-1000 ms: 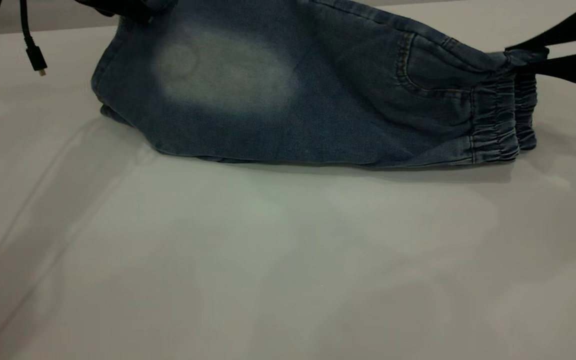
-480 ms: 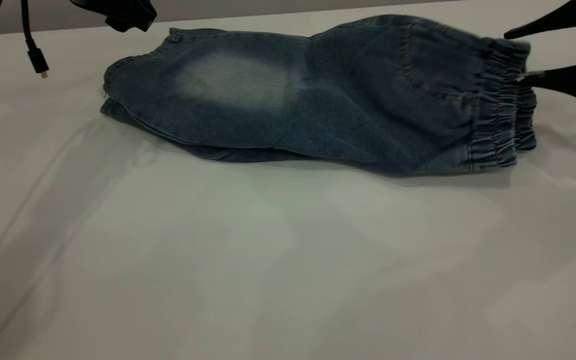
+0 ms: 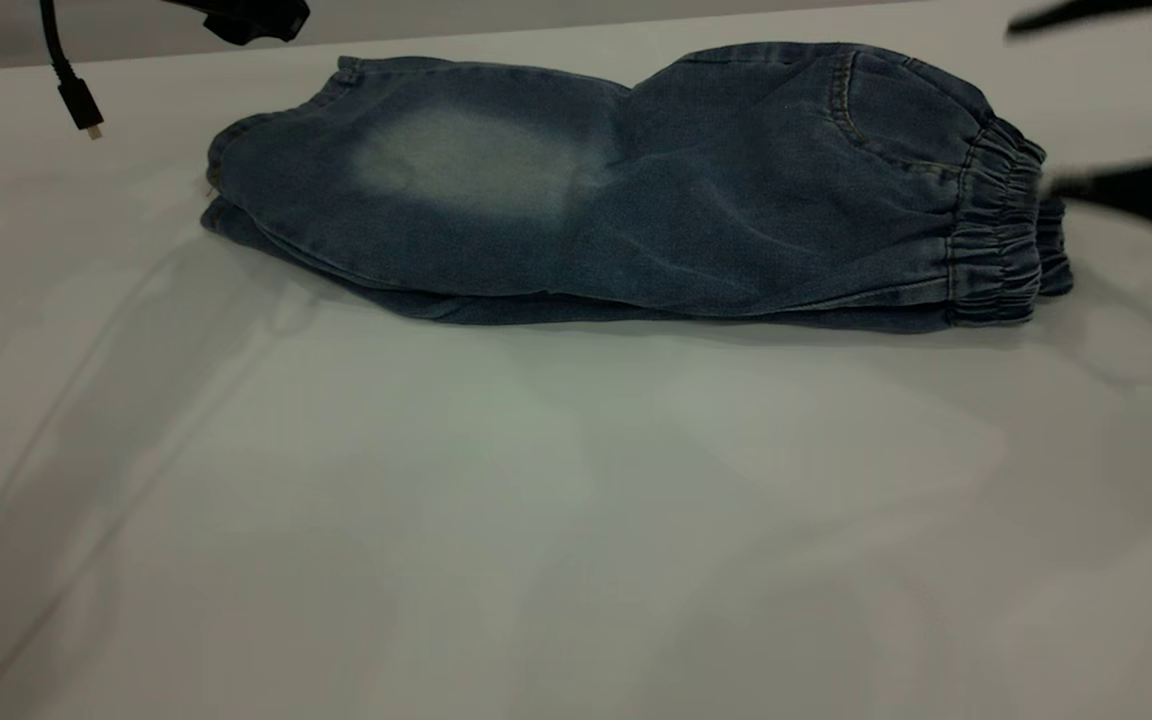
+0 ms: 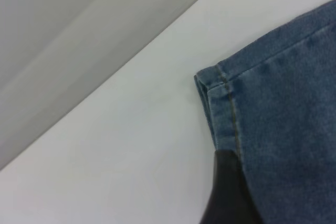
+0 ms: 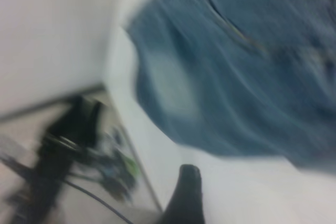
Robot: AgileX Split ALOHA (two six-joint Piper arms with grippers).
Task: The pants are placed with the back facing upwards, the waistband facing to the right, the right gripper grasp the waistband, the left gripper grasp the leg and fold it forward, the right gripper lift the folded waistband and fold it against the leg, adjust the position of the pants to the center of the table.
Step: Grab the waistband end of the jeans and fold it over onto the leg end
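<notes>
The right gripper (image 3: 1101, 105) sits at the three o'clock edge of the scene with its two black fingers spread wide, one high near the top edge and one low, its tip just off the waistband (image 3: 1001, 235). A second ago those fingers were pinched on the gathered elastic and holding it up off the table; half a second ago they were parting; now the band has dropped and lies flat, so the right arm has let go.

Over at eleven o'clock the left gripper (image 3: 246, 15) hangs just clear of the leg hem. It too had denim lifted a second ago and has since released it. I cannot tell from here how its fingers stand; its own camera shows one dark fingertip (image 4: 228, 190) over the hem corner (image 4: 212, 80).

The pants (image 3: 626, 190) now lie folded lengthwise, a long doubled bundle running from nine to three, plain faded patch and one stitched pocket on top, waistband end at three. They rest toward twelve o'clock on the table (image 3: 576, 520), well back from its middle.

To my eye the forward fold is done. The waistband-to-leg fold and the centring still remain.
</notes>
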